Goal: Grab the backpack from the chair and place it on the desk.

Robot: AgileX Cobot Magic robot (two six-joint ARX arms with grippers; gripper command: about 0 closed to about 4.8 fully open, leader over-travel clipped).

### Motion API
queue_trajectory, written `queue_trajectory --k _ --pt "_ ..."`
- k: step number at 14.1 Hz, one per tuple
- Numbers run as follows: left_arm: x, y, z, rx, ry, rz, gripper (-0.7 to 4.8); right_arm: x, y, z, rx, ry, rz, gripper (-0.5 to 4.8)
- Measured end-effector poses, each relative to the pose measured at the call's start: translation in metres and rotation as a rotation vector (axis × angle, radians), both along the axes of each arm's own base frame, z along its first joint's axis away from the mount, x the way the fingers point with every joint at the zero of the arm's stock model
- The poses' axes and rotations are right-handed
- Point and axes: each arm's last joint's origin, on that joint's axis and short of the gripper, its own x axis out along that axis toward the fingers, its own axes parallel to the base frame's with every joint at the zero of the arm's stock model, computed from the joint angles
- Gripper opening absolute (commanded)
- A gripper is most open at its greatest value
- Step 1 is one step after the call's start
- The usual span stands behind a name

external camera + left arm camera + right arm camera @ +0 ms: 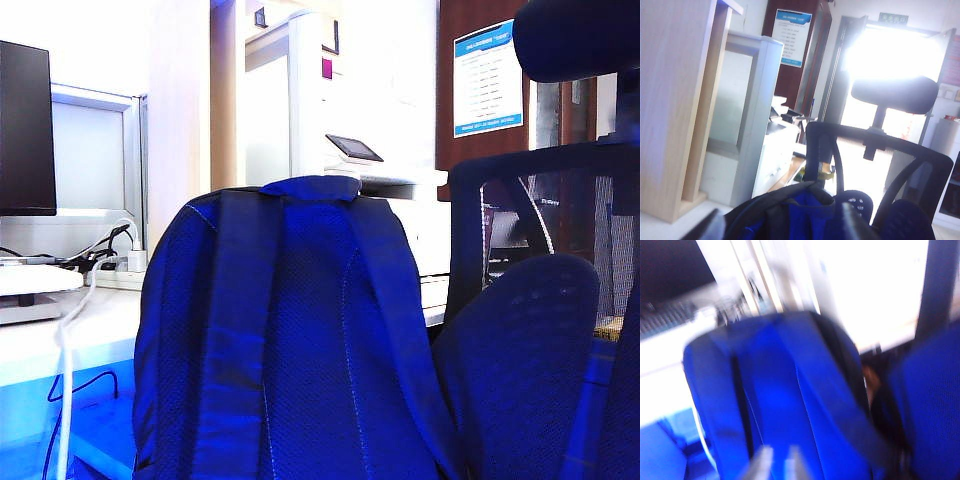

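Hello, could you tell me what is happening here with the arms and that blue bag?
A large dark blue fabric backpack stands upright, its straps facing the exterior camera, beside the dark mesh office chair and in front of the long white desk. The left gripper is still short of the backpack, pointing toward its top with fingers spread. The right gripper points at its strapped back, fingers slightly apart. Neither holds it.

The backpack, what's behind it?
Behind the backpack stands a white printer with a small screen. To the right is the chair. The printer's lower part and what the backpack rests on are hidden.
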Motion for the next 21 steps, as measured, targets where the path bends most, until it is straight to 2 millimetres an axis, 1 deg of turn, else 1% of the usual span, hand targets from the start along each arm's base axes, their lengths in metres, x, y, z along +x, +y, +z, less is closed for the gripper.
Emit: queue_trajectory --k 2,3,4,5,6,7,9,10,12,14,16,18,19,20,21 --pt "0.01 -0.002 0.009 0.024 0.07 -0.042 3.69 -0.001 0.0 0.017 0.01 -0.047 0.0 1.18" --pt "0.018 -0.004 0.017 0.053 0.099 -0.068 3.69 -0.001 0.0 0.024 0.013 -0.067 0.0 1.18" --pt "0.027 -0.006 0.025 0.105 0.114 -0.093 3.69 -0.002 0.0 0.028 0.015 -0.078 -0.001 1.47" --pt "0.041 -0.009 0.033 0.158 0.136 -0.122 3.78 -0.002 0.0 0.03 0.016 -0.086 -0.001 2.12" --pt "0.058 -0.011 0.037 0.201 0.167 -0.152 4.19 -0.002 0.0 0.032 0.018 -0.092 -0.002 2.58" --pt "0.075 -0.014 0.036 0.234 0.217 -0.185 4.79 -0.002 -0.001 0.034 0.039 -0.087 -0.006 2.88" --pt "0.109 -0.021 0.023 0.296 0.323 -0.225 4.79 -0.002 -0.001 0.039 0.069 -0.086 -0.027 2.91" --pt "0.13 -0.028 0.009 0.335 0.398 -0.256 4.79 -0.003 -0.001 0.042 0.078 -0.091 -0.027 3.21" --pt "0.157 -0.037 -0.013 0.42 0.472 -0.279 4.79 -0.003 -0.001 0.047 0.111 -0.085 -0.026 3.3" --pt "0.182 -0.044 -0.028 0.484 0.518 -0.279 4.79 0.002 0.0 0.056 0.117 -0.071 -0.026 3.4" --pt "0.205 -0.048 -0.033 0.496 0.544 -0.265 4.79 0.015 0.002 0.067 0.112 -0.039 -0.027 3.41" --pt "0.225 -0.051 -0.032 0.497 0.529 -0.254 4.79 0.028 0.005 0.066 0.101 0.025 -0.011 3.41" --pt "0.233 -0.053 -0.035 0.498 0.529 -0.253 4.79 0.035 0.006 0.065 0.095 0.054 -0.005 3.41" --pt "0.247 -0.055 -0.039 0.498 0.54 -0.257 4.79 0.041 0.008 0.065 0.091 0.077 -0.002 3.41" --pt "0.254 -0.056 -0.043 0.499 0.552 -0.257 4.79 0.044 0.008 0.064 0.091 0.08 -0.003 3.41"
